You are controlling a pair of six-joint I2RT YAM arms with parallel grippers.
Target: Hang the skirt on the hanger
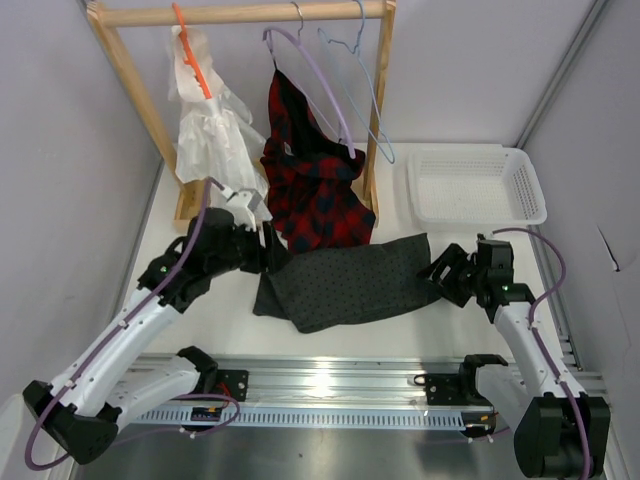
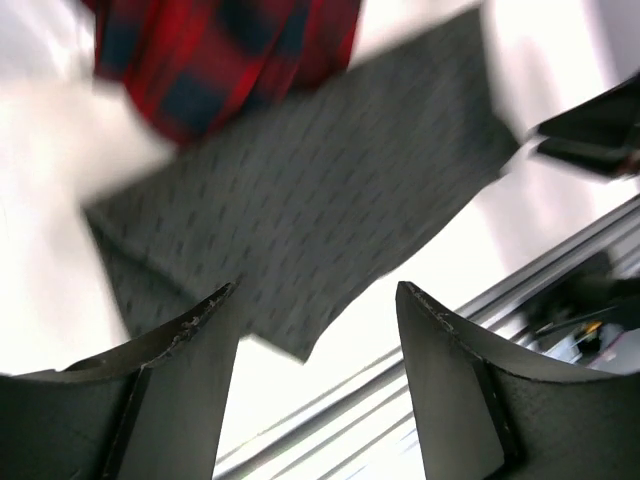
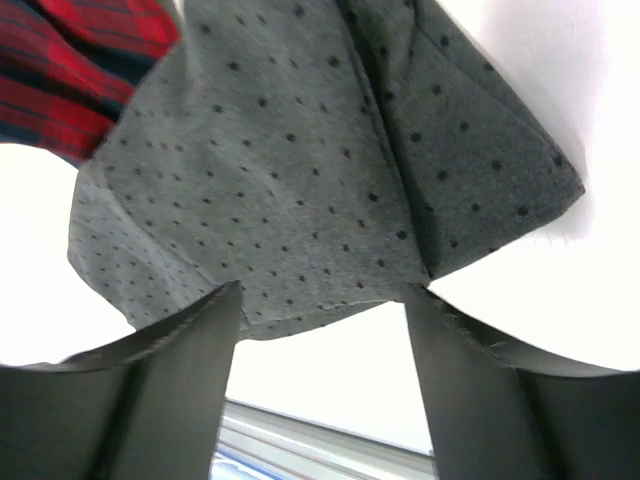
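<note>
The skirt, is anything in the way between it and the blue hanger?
Partly. The red plaid garment hangs just beyond the skirt, its hem over the skirt's far edge, beside the light-blue hanger. The hanger itself hangs bare on the rail.

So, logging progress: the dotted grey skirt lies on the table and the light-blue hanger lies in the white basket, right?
Not quite: the light-blue hanger hangs from the wooden rail, as the top view shows. The skirt does lie on the table.

Pale grey walls [image 1: 60, 100] enclose a white table [image 1: 400, 335] with a wooden clothes rack [image 1: 240, 14].
</note>
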